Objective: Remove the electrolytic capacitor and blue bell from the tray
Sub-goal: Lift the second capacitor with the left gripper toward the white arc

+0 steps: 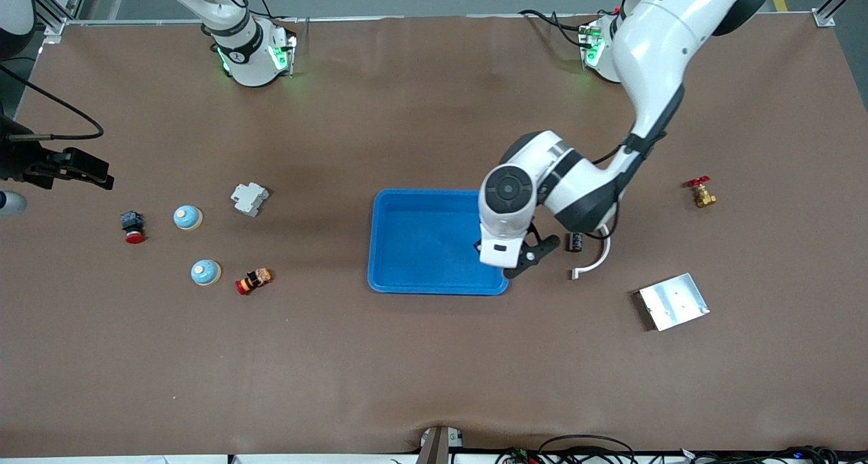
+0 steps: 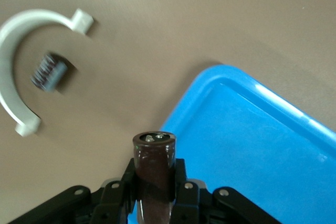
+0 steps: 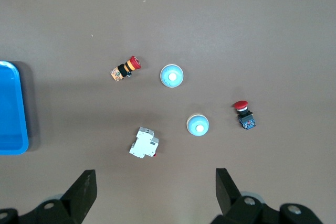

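One capacitor (image 2: 154, 174) clamped in left end effector (image 2: 154, 192).

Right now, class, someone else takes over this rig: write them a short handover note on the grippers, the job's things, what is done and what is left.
Left gripper: shut on an electrolytic capacitor, over the tray's corner toward the left arm's end.
Right gripper: open, waiting high over the right arm's end.
Done: two blue bells lie on the table; another capacitor lies beside the white curved clip.
Left: set the held capacitor down outside the tray.
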Robot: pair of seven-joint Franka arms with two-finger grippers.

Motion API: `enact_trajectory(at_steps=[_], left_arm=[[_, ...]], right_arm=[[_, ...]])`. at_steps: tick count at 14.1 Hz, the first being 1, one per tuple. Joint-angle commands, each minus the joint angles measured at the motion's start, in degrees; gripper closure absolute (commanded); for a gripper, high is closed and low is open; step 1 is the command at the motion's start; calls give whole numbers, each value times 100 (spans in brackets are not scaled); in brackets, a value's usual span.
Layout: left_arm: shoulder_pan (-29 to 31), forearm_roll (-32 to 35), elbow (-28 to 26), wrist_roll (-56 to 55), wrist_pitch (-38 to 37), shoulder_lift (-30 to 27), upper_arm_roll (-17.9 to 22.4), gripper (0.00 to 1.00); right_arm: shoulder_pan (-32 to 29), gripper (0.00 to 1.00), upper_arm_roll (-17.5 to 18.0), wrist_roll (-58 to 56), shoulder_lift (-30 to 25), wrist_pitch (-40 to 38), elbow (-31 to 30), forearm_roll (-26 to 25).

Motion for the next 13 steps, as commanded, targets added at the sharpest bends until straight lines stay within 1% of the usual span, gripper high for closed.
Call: enact_trajectory(at_steps=[1,4,8,9,11,13], left_arm=[[606,-112,-912,1188,-40,-850,-237,100],[1266,-59,-1580,2262,152,-1282,-474,100],[2039,-15,-2687,3283,1197,-1897,-536,100],[2180,-15,-2899,3450,1321,-2055,-563,100],[2435,-33,-3119,3897,1331,-2363,-615,100],[2664,-42,-3295,4242,1427,-2452,-738,100]], right_arm=[[-44,0,54,113,-42,16,-18,18],[-9,0,54,113,-42,16,-18,18],[0,0,36,183,-42,7,-18,18],[17,0,36,270,-42,7,-18,27],[17,0,36,359,-42,-2,-18,114],[26,0,36,359,-42,7,-18,123]])
